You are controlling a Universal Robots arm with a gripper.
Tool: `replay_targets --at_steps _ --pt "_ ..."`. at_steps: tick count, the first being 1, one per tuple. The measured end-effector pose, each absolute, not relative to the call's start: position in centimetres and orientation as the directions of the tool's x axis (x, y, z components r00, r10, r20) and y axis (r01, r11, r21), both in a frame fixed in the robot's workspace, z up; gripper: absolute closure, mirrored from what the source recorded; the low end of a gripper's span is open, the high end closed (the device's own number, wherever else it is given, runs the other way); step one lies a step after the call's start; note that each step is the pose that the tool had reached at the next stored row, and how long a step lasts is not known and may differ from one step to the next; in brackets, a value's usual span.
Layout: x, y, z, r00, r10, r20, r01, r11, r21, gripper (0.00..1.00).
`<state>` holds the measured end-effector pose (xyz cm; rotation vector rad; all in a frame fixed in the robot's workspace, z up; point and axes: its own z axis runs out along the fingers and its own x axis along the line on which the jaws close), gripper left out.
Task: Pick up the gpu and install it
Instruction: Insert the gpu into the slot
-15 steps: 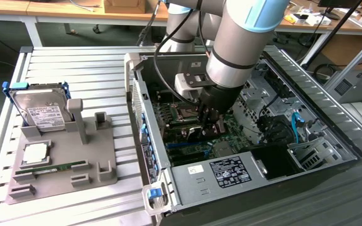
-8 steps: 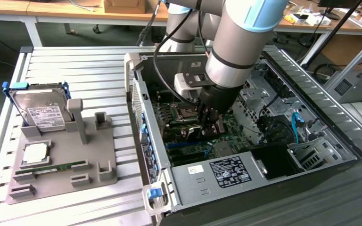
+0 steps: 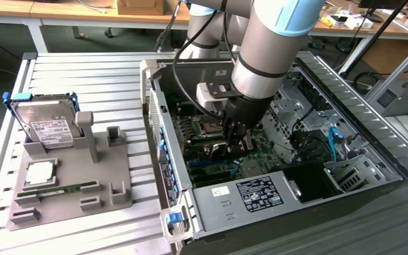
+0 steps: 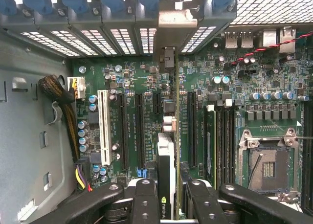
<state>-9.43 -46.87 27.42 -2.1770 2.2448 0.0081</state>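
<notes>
The gpu (image 4: 166, 153) stands on edge between my fingers (image 4: 146, 199), a thin card with a pale cover and a green logo near the grip. It runs across the green motherboard (image 4: 132, 77) toward the case's rear slot openings, where its silvery bracket (image 4: 171, 19) sits. It lies in line with the long black expansion slots (image 4: 140, 131); whether it is seated I cannot tell. My gripper (image 4: 171, 207) is opening around the card. In the exterior view my gripper (image 3: 234, 139) reaches down inside the open computer case (image 3: 168, 159), just above the motherboard (image 3: 261, 143).
A grey fixture (image 3: 112, 175) at the exterior view's left holds a silver hard drive (image 3: 44, 125), a processor chip (image 3: 40, 172) and a green memory stick (image 3: 55, 190). Inside the case are the power supply (image 3: 257, 194), drive cages (image 3: 296, 106), a CPU socket (image 4: 266, 168) and a cable bundle (image 4: 61, 99).
</notes>
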Motion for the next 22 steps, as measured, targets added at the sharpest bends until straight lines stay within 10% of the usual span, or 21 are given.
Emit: replay_targets --at_steps 22 --pt "-9.78 -46.35 27.4 -0.031 -0.999 -0.014 -1.0 0.031 -0.006 0.73"
